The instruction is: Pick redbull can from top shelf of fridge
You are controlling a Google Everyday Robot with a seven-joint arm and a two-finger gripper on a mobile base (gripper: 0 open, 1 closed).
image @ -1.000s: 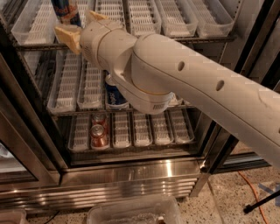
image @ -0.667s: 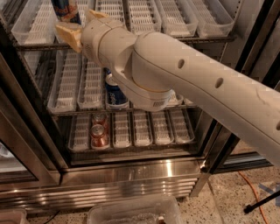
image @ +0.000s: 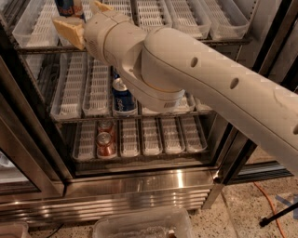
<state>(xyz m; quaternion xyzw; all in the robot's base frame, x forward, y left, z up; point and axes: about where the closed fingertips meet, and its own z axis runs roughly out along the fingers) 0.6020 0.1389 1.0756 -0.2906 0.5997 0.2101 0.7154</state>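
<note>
The redbull can (image: 66, 6), slim and dark blue with red-orange marks, stands in a lane tray on the top shelf (image: 153, 44) of the fridge (image: 139, 181); its top is cut off by the frame edge. My gripper (image: 77, 14) is at the top shelf, open. One tan finger (image: 69, 30) is below and left of the can, the other (image: 99, 6) is right of it. I cannot tell if they touch it. The big white arm (image: 195, 79) hides much of the fridge's middle.
A blue-and-white can (image: 123, 96) stands on the middle rack. Two short red cans (image: 104, 142) sit on the bottom rack. Dark door frames (image: 28, 153) flank the opening. A clear plastic bin (image: 142, 225) and an orange cable (image: 270, 200) lie on the floor.
The gripper has moved up and further in toward the top shelf, so its fingers now sit either side of the redbull can. The cans have not moved.
</note>
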